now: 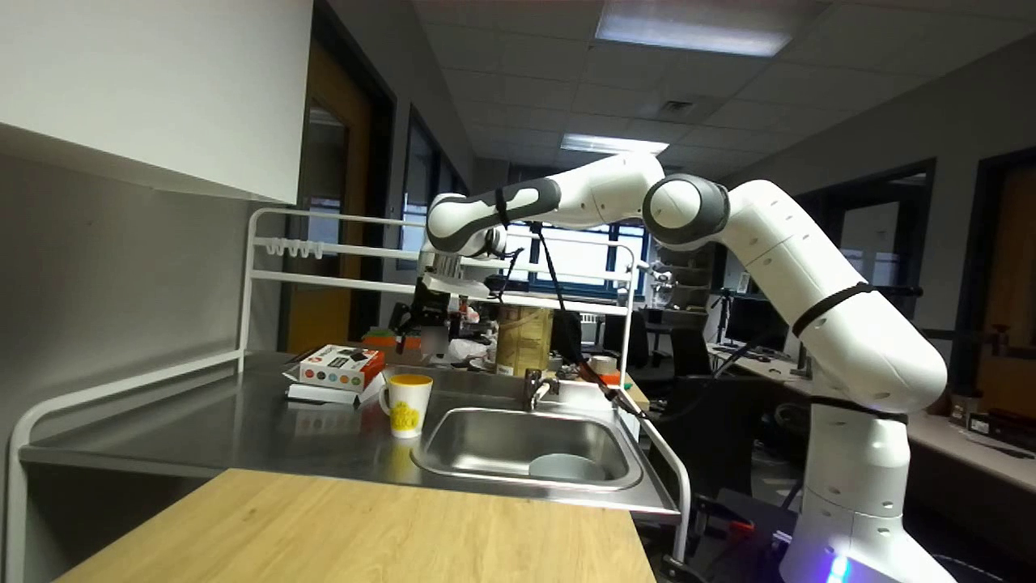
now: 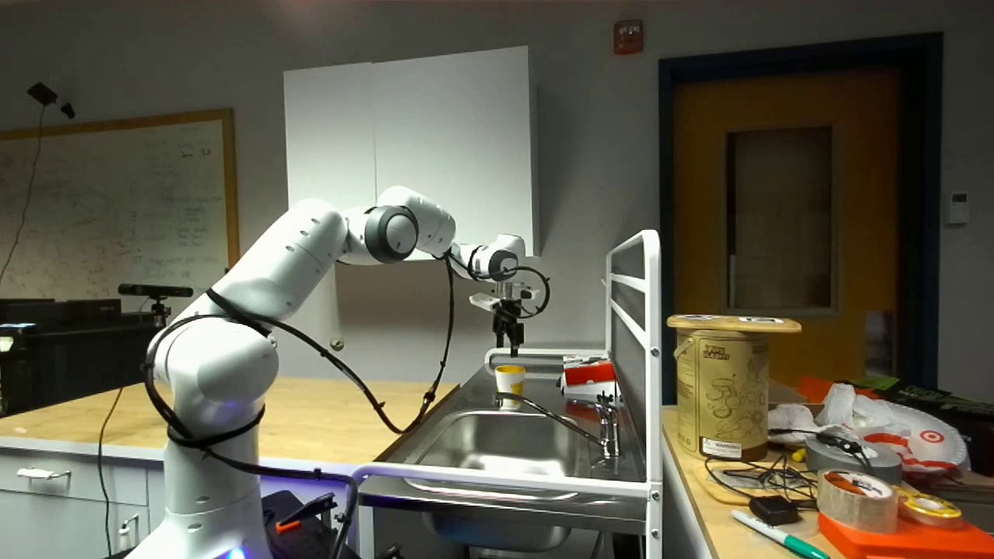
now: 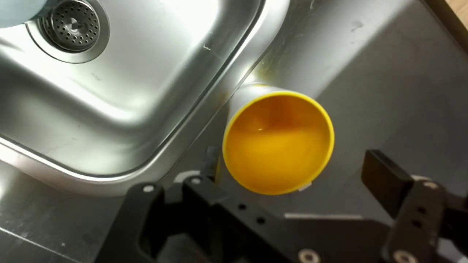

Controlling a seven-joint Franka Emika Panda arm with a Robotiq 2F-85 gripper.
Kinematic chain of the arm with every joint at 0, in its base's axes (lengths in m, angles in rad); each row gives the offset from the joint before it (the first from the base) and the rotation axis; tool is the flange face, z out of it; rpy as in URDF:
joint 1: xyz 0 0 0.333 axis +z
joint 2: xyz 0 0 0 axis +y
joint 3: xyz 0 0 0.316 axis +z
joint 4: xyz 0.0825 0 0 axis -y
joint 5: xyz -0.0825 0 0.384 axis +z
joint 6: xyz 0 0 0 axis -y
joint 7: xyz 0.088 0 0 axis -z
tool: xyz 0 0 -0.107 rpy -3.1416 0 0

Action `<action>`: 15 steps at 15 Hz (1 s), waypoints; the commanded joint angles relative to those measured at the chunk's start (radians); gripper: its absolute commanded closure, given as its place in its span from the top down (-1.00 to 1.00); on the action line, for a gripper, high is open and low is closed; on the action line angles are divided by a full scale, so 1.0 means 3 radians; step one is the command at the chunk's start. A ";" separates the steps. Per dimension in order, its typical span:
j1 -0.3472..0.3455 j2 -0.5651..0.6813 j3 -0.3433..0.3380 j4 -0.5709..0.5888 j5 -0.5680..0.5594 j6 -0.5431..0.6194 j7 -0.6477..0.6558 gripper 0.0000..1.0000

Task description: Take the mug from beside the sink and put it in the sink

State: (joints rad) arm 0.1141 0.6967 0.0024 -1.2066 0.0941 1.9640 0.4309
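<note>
My gripper points down, fingers spread wide, nothing held. Target is the white-and-yellow mug: upright on the table, just beside the sink. Can't tell if its base touches the rim.

Key relation: mug is below me, near enough straight under in both exterior views, long axis vertical, so it matches a top-down approach. In the wrist view its mouth sits right of centre, up-frame of the line between my fingertips. Part of that is probably depth; I'd recheck alignment on the way down. Sink fills that view's upper left, so I expect a short carry.

Materials: mug tapers to its base, smooth white outside with yellow print, yellow inside; ceramic or plastic, can't tell. Loop handle faces frame left in an exterior view. Sink and table are stainless; sink has rounded corners, perforated strainer and a pale round dish, upper left corner of the wrist view.
</note>
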 commanded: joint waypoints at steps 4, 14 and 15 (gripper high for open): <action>0.0039 0.0428 -0.0183 0.0652 -0.0107 -0.0392 0.0369 1.00; -0.0063 0.0563 -0.0175 0.0577 -0.0008 -0.0425 0.0321 1.00; -0.0057 0.0578 -0.0173 0.0589 -0.0010 -0.0433 0.0317 1.00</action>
State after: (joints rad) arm 0.0979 0.8468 -0.0586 -1.0754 0.0807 1.8638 0.5215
